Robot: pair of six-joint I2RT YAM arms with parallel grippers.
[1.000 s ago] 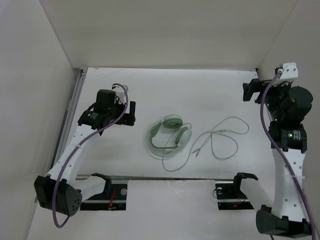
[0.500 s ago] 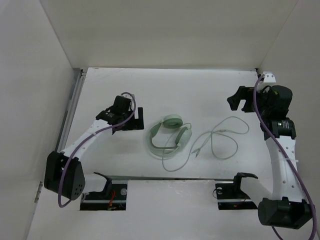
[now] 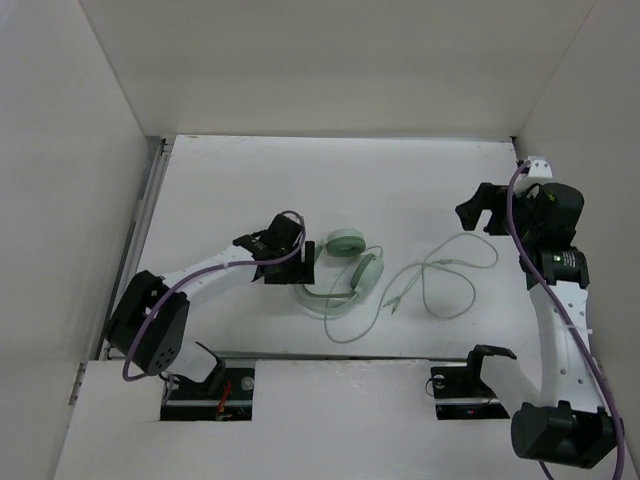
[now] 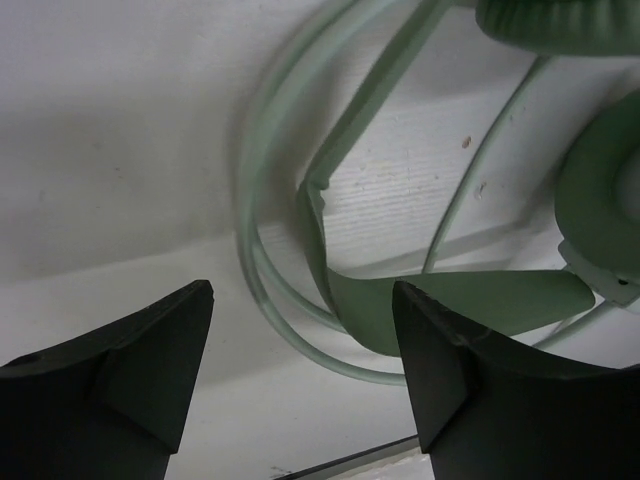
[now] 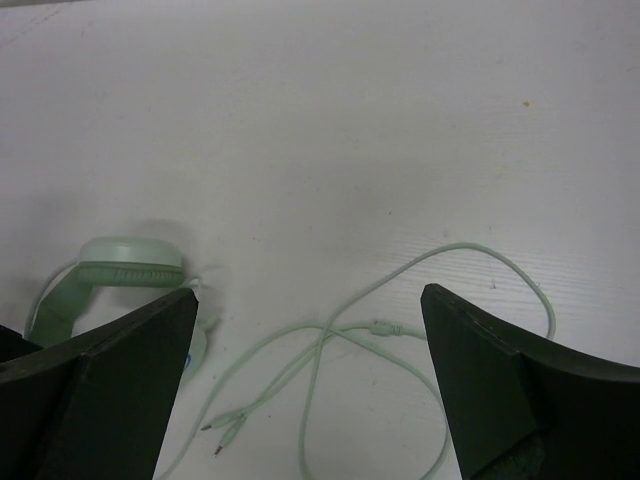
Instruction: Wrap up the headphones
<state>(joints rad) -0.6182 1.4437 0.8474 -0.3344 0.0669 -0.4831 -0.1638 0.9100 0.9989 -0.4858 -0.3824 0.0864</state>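
The pale mint-green headphones lie flat on the white table, earcups to the right, the thin headband curving left. Their long thin cord loops to the right and ends in two plugs. My left gripper is open, low over the left side of the headband; in the left wrist view the headband lies between the fingers, which grip nothing. My right gripper is open and empty, raised behind the cord loops. The right wrist view shows the cord and an earcup.
White walls enclose the table on the left, back and right. A metal rail runs along the left edge. Two black brackets stand at the front edge. Purple cables run along both arms.
My left gripper has moved right across the table, from well left of the headphones to over the headband. My right gripper has moved slightly left and dropped. The headphones and cord have not moved.
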